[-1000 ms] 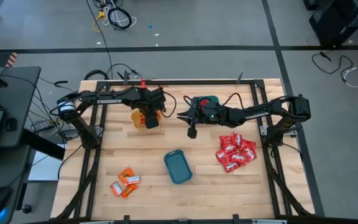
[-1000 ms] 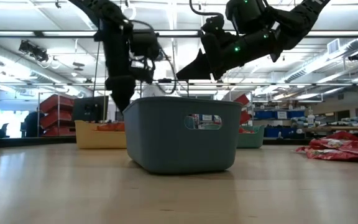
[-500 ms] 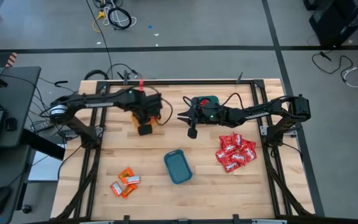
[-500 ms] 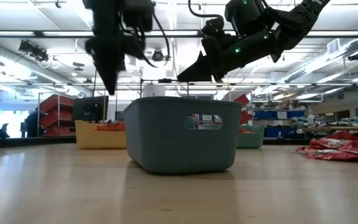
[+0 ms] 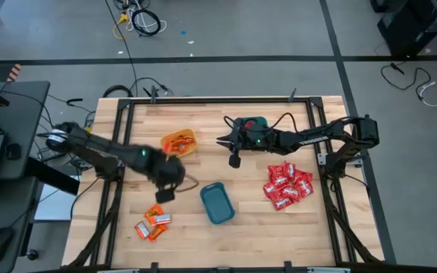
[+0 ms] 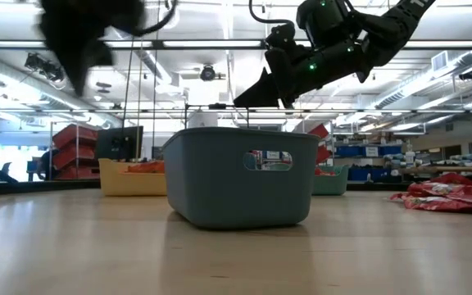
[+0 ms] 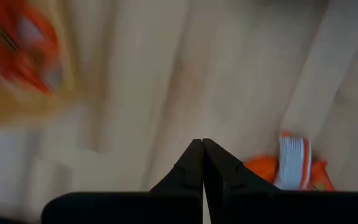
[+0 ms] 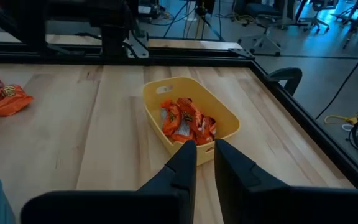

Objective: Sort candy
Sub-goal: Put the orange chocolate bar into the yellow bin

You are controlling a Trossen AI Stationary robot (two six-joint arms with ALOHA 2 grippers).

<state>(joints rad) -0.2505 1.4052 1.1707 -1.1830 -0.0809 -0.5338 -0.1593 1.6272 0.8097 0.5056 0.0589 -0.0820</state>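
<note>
1. a wooden counter (image 5: 143,227) framed by dark rails is seen from straight above, with one dark arm reaching in from each side.
2. the left gripper (image 5: 164,194) hangs over the counter's left middle, just above a small cluster of orange-and-white packets (image 5: 152,224) lying near the front left corner. its jaws are pressed together and hold nothing; in the left wrist view the two dark fingers (image 7: 191,163) meet at their tips.
3. past those fingers the left wrist view shows bare wood and a few orange-and-white packets, with a blurred yellow shape holding orange at the edge.
4. the right gripper (image 5: 221,141) is held in the air over the back middle of the counter, pointing toward the yellow bin (image 5: 179,142). its jaws stand slightly apart with nothing between them, as the right wrist view shows.
5. the yellow bin sits toward the back left of centre and holds several orange-and-white packets (image 8: 187,122).
6. a teal bin (image 5: 217,203) stands near the counter's centre front, close to the low camera; it is empty.
7. a second teal bin (image 5: 252,121) sits at the back, partly hidden under the right arm.
8. a heap of red packets (image 5: 287,186) with white marks lies on the right side of the counter, well apart from the bins.
</note>
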